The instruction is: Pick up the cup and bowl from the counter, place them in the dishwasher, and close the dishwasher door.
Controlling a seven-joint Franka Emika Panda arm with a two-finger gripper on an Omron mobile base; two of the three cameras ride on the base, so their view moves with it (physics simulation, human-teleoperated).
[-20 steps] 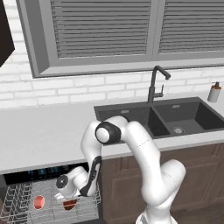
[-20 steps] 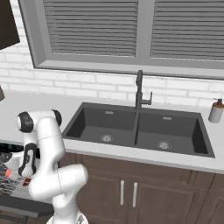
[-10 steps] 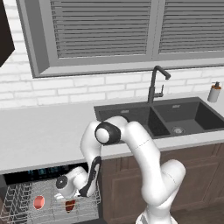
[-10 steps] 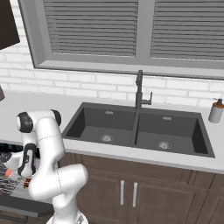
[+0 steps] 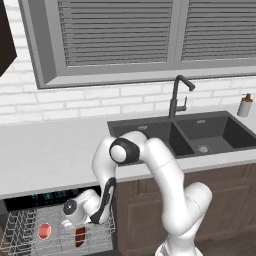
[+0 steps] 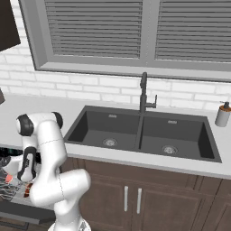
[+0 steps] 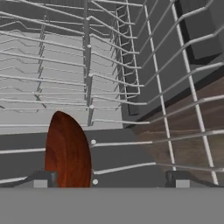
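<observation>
my gripper (image 5: 70,223) hangs released at lower left over the rack (image 5: 30,235), the bowl (image 7: 68,151) on edge just beside my fingertips (image 7: 41,178).

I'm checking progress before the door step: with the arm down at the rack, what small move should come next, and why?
Probably lift the gripper straight up out of the wire rack. The bowl stands on edge in the rack, the fingertips are spread wide, and the cup also sits in the rack, leaving the door to be closed.
</observation>
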